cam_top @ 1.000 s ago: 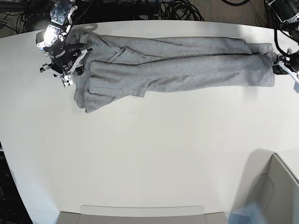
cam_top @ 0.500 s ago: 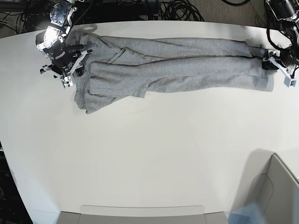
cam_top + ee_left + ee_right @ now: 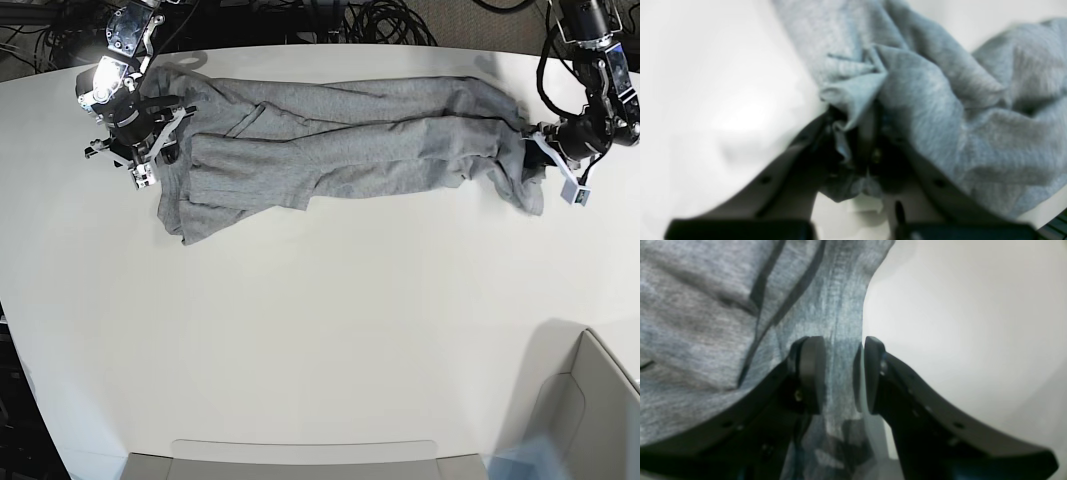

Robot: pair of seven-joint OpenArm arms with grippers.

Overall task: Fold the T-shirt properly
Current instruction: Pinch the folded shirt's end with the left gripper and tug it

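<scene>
Judging progress, we see the T-shirt (image 3: 340,135) only folded lengthwise on the table (image 3: 320,330); the left gripper (image 3: 857,146) pinches its end, the right gripper (image 3: 840,373) straddles cloth, jaws parted.

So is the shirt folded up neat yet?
No. The T-shirt lies in a long rumpled strip, bunched where the left hand grips it.

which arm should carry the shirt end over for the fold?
Probably left: its end effector is shut on the T-shirt hem, bunched and lifted. The right end effector only straddles flat fabric.
</scene>
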